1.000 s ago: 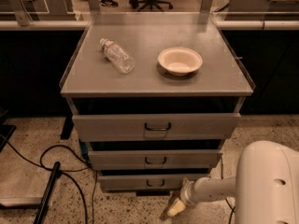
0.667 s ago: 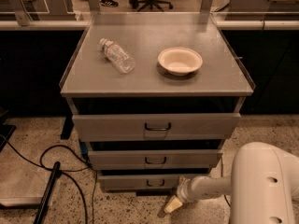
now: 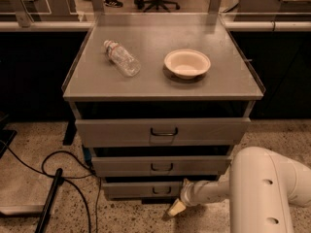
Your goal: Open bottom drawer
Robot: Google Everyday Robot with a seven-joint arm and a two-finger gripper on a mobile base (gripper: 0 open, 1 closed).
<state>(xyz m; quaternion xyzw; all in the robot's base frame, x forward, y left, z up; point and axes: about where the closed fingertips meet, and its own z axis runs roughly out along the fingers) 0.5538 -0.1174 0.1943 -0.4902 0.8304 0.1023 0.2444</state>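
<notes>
Grey metal makes up the cabinet (image 3: 160,84), and the bottom drawer (image 3: 131,189) is the lowest of its three fronts, at 6 o'clock of the stack, with a small dark handle (image 3: 161,190) at its centre. No tray shows behind that front, so I judge the drawer shut and the task barely begun. The gripper (image 3: 174,209), on the white arm (image 3: 262,188) that enters from 4 o'clock, hangs low over the speckled floor (image 3: 121,217). It is at about 5 o'clock from the handle, near it but apart. I cannot tell whether it is open or closed, and it has hold of nothing that shows. Everything is left: lift toward 11 o'clock to the handle, grasp it, and pull toward 6 o'clock. The bottle (image 3: 121,58) and bowl (image 3: 187,63) on top play no part.
</notes>
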